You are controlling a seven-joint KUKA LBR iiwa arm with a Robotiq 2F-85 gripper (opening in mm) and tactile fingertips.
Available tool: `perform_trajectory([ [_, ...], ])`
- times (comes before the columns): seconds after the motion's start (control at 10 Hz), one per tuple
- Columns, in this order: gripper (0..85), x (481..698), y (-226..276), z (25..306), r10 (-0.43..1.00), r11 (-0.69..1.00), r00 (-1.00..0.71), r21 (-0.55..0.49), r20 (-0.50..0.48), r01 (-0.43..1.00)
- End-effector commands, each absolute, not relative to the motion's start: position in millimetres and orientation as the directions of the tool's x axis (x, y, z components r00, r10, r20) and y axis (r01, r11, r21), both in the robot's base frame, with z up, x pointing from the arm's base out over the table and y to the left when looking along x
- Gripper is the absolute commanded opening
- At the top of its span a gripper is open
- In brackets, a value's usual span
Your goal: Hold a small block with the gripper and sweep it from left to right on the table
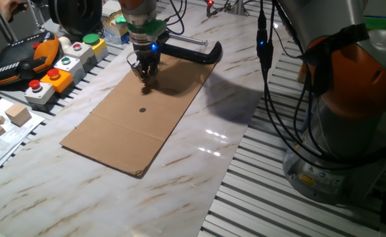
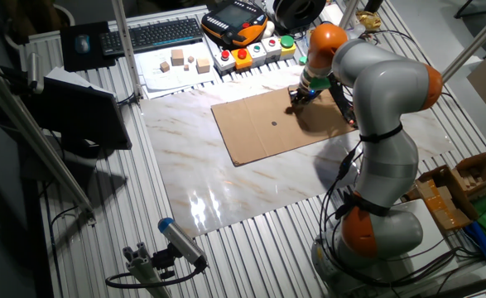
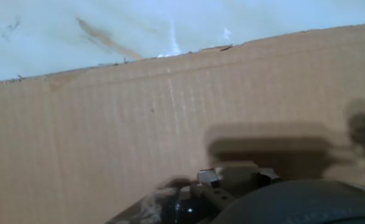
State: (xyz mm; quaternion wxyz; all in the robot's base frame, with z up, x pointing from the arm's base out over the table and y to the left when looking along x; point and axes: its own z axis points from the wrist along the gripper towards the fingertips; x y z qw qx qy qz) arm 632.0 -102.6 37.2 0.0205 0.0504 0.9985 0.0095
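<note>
The end effector [image 1: 145, 71], at the upper centre of one fixed view, stands low over the cardboard sheet [image 1: 140, 118], closed on the small block [image 3: 237, 171], seen in the hand view. The sweep looks underway; next, steady sideways travel keeping contact.

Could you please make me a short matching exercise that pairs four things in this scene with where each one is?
Things:
1. black two-fingered pincer
2. flat brown cardboard sheet
3. small dark dot
4. larger pale wooden cubes

Places:
A. lying on the white marble-patterned table
B. on paper beside the button boxes
C. low over the cardboard's far end
D. near the cardboard's middle

Pairs: 1-C, 2-A, 3-D, 4-B
</note>
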Motion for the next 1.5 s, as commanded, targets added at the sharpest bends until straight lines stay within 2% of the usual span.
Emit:
perform_trajectory([
  [0.0, 0.7, 632, -101, 37, 0.101, 0.995, -0.994, 0.021, -0.038, 0.1],
  [1.4, 0.7, 633, -77, 38, 0.113, 0.994, -0.993, 0.016, -0.034, 0.113],
])
